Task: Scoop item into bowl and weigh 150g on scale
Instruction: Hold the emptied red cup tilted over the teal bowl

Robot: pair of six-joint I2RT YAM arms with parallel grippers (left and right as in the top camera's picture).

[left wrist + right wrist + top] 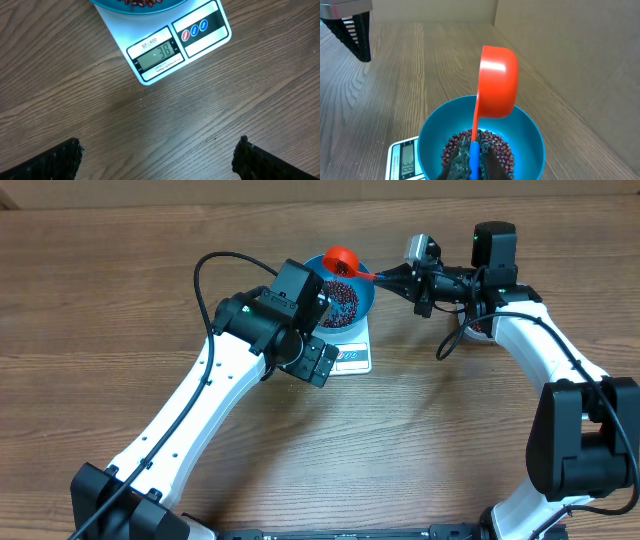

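Broadly, a wooden table (420,440) fills the overhead view, with both arms reaching toward its middle. The left arm (190,395) runs up from the near left corner. The right arm (540,350) bends in from the right.

Between them sits the scale (165,40), white and flat, with its display edge toward the left gripper (160,160). That gripper hangs over bare wood just short of the display edge. Its jaws are spread wide, with one dark fingertip (55,162) at each lower corner of the wrist view and only tabletop between them. The scale and everything on it lie beyond the fingertips, not between them.

The blue bowl (530,135) stands on the scale's platform and covers most of it.

The right gripper (472,165) is clamped tight on the blue handle (475,155) of an orange-red scoop (497,82). Its fingers sit above the near side of the bowl. The scoop's cup is turned on its side over the bowl's far rim, with its back to the wrist camera. Whether it carries anything cannot be told.

Dark red-brown beans (500,150) lie in a shallow layer on the bowl's floor, directly beneath the handle and the closed jaws.

The display (159,54) reads 38.
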